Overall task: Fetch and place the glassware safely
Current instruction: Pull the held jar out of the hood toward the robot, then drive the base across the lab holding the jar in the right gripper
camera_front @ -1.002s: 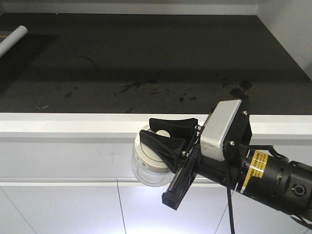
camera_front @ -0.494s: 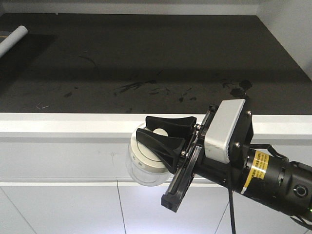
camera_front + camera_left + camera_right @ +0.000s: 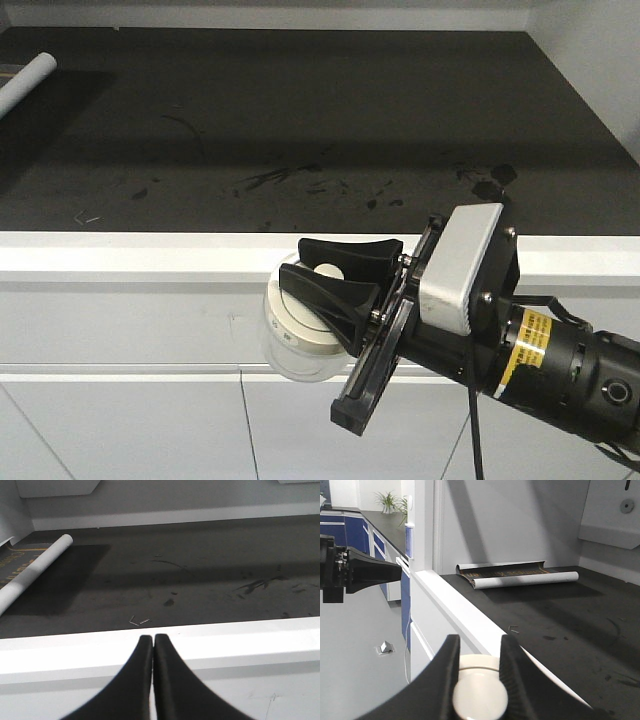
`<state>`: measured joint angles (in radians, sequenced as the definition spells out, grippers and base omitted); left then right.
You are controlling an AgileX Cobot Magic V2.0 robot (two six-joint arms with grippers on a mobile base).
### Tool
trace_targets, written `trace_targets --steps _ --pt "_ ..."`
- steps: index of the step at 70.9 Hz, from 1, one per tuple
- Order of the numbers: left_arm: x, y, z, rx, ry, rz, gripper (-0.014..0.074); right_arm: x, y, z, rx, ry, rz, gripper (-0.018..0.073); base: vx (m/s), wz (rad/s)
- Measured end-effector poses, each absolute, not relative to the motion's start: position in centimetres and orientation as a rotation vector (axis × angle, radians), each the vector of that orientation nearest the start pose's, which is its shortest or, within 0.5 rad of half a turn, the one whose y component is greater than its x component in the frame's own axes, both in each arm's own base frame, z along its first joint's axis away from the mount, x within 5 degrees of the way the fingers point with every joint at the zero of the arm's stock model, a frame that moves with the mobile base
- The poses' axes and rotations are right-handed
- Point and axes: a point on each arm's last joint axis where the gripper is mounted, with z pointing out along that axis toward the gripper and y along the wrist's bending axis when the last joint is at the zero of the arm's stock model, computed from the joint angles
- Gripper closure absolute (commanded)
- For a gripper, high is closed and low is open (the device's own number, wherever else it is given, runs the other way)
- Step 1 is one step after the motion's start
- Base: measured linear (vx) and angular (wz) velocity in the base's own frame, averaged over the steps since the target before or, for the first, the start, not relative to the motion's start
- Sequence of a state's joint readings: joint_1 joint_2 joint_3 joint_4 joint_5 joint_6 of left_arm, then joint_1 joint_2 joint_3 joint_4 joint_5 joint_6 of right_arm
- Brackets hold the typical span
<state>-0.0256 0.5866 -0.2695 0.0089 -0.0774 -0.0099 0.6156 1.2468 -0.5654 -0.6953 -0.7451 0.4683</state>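
- The jar (image 3: 297,345) is small and squat, with a clear glass body that lets the white panel behind it show through.
- Its lid (image 3: 300,318) is round and cream-white, and a round knob (image 3: 329,271) of the same colour stands in the middle of it.
- The right gripper (image 3: 297,260) has its two black fingers pressed on the knob, one on each side. In the right wrist view the knob sits tight between them.
- The jar hangs in the air under these fingers. It is in front of the white front edge of the counter (image 3: 150,252), just lower than the top, and it rests on nothing.
- The left gripper (image 3: 152,639) has its two fingers pressed together, with nothing between them. It points at the same white edge.
- The counter top is matt black, with dark smears (image 3: 285,178) and scratches near the middle and some spots to the right.
- A white tube (image 3: 33,574) lies on the far left of the top, beside a dark rolled sheet (image 3: 502,570) with yellow print on it.
- Two or three small pale bits (image 3: 139,622) lie on the black top close to the front edge. I cannot tell what they are.
- Below the edge there are plain white panels (image 3: 120,420) with thin seams.
- Plain white walls close the counter at the back and at the right.
- Further away in the room, the right wrist view shows blue cabinets (image 3: 340,537) and a green plant (image 3: 388,501).
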Motion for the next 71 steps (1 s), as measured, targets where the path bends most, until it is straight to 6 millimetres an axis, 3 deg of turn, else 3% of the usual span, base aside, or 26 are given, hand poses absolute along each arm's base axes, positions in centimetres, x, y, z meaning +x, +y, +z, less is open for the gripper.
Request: trace_targets --steps 39,71 --pt "12.52 -0.33 26.18 0.022 1.723 -0.02 0.0603 18.03 17.59 28.26 -0.876 1.342 0.765 0.0563 0.0 0.04" --pt "12.52 -0.33 26.18 0.022 1.723 -0.02 0.0603 18.03 17.59 28.26 -0.876 1.342 0.765 0.0563 -0.04 0.4"
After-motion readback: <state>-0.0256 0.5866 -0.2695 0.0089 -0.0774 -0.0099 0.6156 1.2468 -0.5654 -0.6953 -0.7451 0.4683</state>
